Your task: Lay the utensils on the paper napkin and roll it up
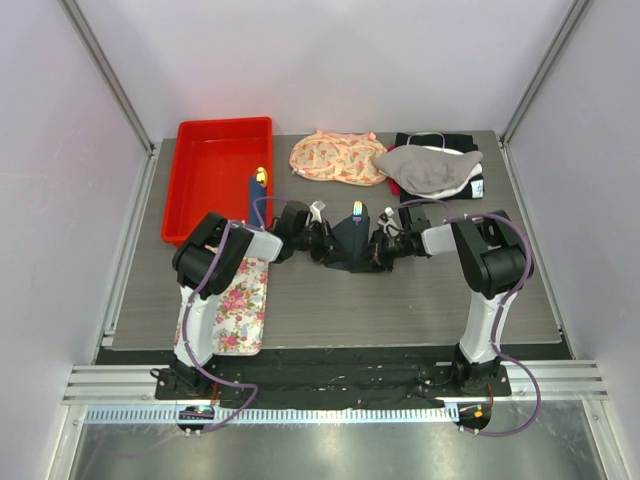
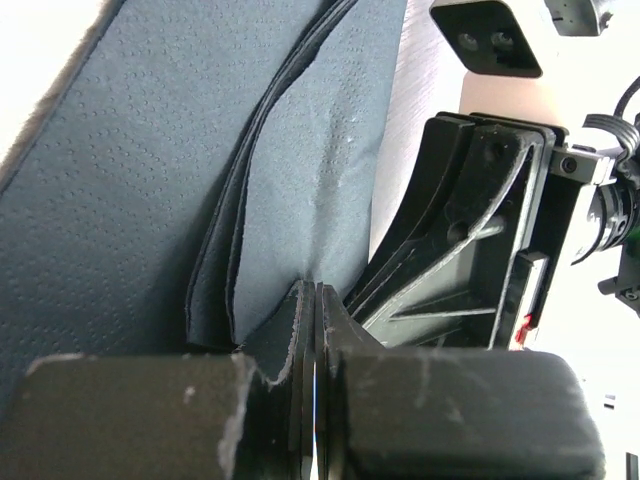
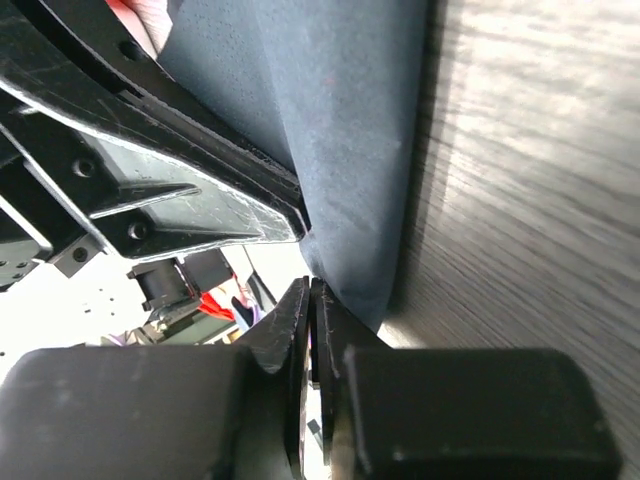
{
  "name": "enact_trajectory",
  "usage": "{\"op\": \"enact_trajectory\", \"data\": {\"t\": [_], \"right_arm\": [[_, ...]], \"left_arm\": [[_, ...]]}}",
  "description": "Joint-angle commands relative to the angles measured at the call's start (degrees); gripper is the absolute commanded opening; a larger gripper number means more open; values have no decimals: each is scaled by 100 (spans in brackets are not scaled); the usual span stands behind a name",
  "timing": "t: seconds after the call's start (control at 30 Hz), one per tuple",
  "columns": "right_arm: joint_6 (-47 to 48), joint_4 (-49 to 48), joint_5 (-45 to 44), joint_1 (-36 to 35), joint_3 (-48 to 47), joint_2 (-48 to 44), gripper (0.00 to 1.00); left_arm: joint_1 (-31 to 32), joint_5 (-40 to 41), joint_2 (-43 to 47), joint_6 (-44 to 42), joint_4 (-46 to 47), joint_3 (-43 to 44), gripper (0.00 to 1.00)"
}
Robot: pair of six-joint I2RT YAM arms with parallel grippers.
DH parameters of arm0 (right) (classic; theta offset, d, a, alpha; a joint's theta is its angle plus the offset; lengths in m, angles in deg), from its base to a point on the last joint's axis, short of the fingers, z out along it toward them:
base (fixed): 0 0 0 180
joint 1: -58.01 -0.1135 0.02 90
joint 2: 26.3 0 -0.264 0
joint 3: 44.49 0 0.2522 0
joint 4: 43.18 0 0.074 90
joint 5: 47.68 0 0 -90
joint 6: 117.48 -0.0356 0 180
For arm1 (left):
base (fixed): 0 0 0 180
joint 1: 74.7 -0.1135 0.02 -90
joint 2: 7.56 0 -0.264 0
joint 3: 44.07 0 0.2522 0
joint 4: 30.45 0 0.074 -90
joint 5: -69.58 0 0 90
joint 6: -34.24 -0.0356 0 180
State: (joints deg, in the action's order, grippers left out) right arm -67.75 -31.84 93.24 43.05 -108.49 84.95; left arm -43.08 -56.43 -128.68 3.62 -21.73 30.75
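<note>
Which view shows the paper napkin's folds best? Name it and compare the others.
Left wrist: the paper napkin dominates the frame, its folded layers and dotted embossing clear. Top external shows only a small dark shape mid-table; right wrist shows one smooth stretch.

Dark navy paper napkin (image 1: 352,242), dimpled, layered folds, lying at mid table (image 1: 400,300)

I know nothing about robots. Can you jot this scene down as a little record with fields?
Left gripper: shut, pinching a fold of the paper napkin
Right gripper: shut beside the napkin's edge; grip unclear
Napkin position: between the two grippers, mid-scene
Utensils: a fork's head sticking out of the napkin's far end
Red tray: far left corner
</note>
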Motion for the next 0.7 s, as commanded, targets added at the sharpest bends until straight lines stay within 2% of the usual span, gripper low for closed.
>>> {"op": "enact_trajectory", "data": {"t": [0.0,0.1,0.33,0.67], "right_arm": [[63,180,-99,134,-293,-418,13],[72,154,-239,186,-671,-717,16],[704,794,-1758,187,-1558,-604,16],[1179,1164,-2296,-33,-2253,117,10]], "left_arm": [[-24,665,-254,-427,-754,-208,0],[-24,657,-245,-444,-771,-208,0],[-24,674,-201,-523,-833,-191,0],[-24,683,-193,-559,-877,-156,0]]}}
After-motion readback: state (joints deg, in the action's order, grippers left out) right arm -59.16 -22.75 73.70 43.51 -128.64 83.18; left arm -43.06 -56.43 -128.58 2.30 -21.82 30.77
